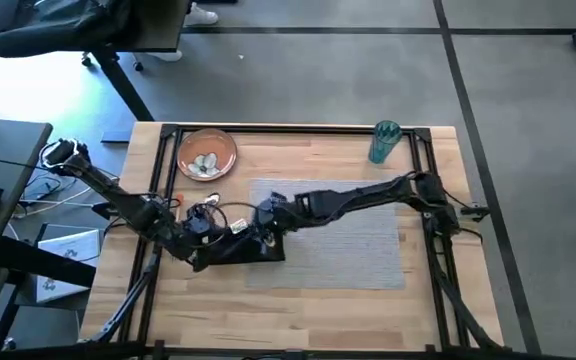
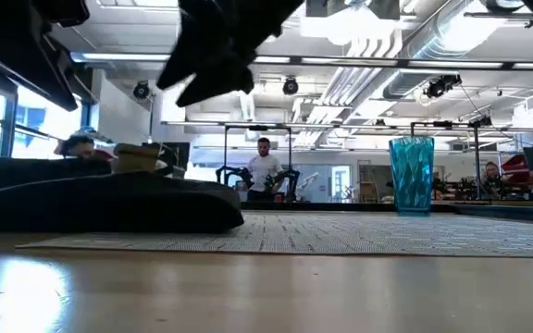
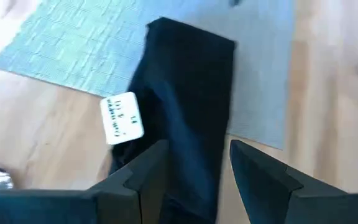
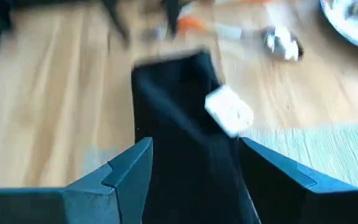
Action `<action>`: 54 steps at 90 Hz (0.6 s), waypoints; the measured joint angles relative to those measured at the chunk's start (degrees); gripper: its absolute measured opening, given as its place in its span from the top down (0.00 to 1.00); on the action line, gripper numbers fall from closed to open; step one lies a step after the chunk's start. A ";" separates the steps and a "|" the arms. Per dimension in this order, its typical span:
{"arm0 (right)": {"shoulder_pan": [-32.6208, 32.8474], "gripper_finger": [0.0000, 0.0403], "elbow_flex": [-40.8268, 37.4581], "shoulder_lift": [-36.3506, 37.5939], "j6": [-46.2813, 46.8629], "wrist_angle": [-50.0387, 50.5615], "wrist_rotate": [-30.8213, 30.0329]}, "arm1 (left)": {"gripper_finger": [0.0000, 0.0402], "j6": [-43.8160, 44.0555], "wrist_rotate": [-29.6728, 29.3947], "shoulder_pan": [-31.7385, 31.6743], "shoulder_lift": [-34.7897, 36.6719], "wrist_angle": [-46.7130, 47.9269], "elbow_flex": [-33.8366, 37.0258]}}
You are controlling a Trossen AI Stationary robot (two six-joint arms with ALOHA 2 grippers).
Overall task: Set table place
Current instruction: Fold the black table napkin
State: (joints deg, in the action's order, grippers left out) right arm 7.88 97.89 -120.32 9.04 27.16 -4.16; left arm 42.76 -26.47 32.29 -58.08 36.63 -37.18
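left tool (image 3: 194, 171) spread over napkin (image 3: 188, 106) | right tool (image 4: 194, 171) spread | low view: cup (image 2: 412, 175)

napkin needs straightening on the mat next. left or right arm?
Hard to separate, probably right. Both grippers, left and right, straddle the black napkin, fingers open. The right arm reaches over the placemat, so it could pull the napkin further onto it.

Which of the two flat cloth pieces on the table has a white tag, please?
The black cloth napkin, lying over the grey woven placemat's edge; the placemat has none.
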 joint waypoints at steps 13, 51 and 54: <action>1.63 0.46 -8.82 -0.04 -0.03 -6.69 -3.01 | 0.61 -0.89 1.06 -4.67 -5.08 0.20 0.01; 2.77 0.46 -22.23 -0.06 5.96 -24.13 -4.46 | 0.61 -7.14 8.07 -14.66 -15.78 0.37 0.06; 2.77 0.46 -22.27 -0.02 6.01 -24.76 -4.55 | 0.61 -7.71 8.60 -15.13 -16.13 0.27 0.06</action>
State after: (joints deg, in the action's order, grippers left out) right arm 10.66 75.61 -120.33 15.05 2.39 -8.71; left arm 35.04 -17.87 17.17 -74.21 36.90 -37.12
